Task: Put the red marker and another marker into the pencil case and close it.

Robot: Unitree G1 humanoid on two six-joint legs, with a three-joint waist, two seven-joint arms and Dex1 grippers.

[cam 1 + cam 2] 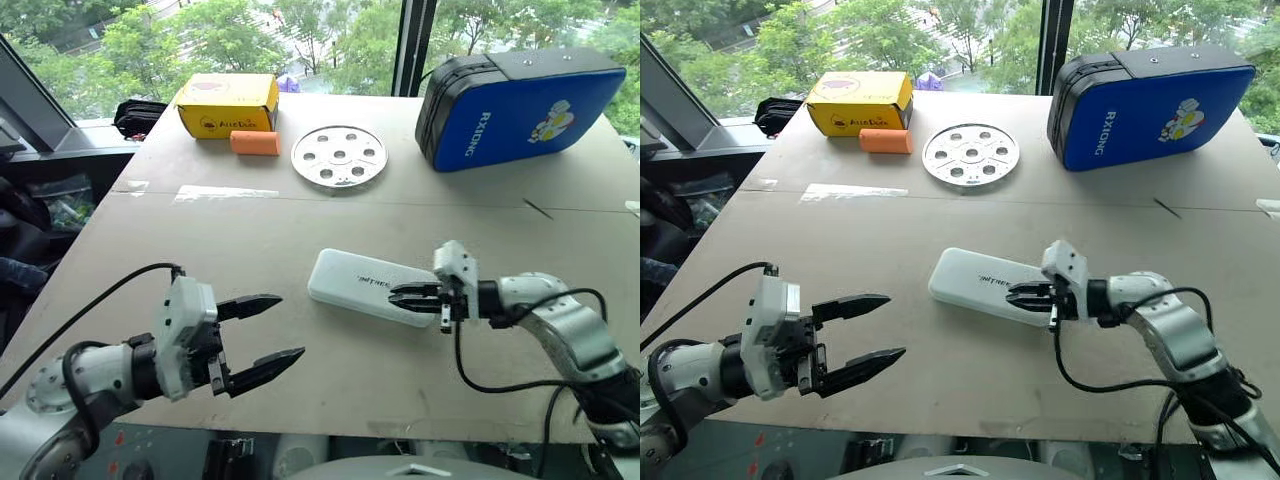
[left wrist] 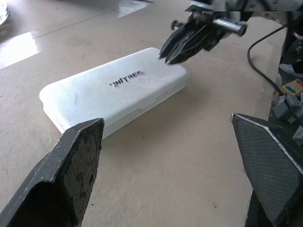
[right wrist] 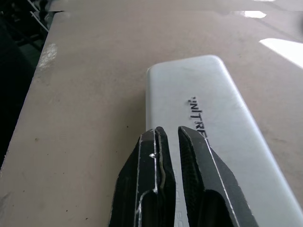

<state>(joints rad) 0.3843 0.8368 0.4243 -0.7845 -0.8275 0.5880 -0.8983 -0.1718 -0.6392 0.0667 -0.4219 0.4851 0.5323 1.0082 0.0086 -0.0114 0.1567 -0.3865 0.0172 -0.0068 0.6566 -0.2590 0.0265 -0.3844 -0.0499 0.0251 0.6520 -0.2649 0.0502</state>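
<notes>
The white pencil case (image 1: pixel 362 285) lies flat and closed in the middle of the table, with dark lettering on its lid (image 2: pixel 126 78). My right gripper (image 1: pixel 393 296) points left, its tips just over the case's right end. Its fingers (image 3: pixel 194 142) are almost together, with a thin slit between them and nothing held. My left gripper (image 1: pixel 290 326) hovers near the table's front edge, left of the case, open wide and empty, aimed toward the case (image 2: pixel 113 90). The red marker and the other marker are out of view.
At the back of the table there are a yellow box (image 1: pixel 228 103), an orange cylinder (image 1: pixel 255 143), a round metal disc with holes (image 1: pixel 339 156) and a large blue zip case (image 1: pixel 520 105). A black object (image 1: pixel 138 117) lies off the back left corner.
</notes>
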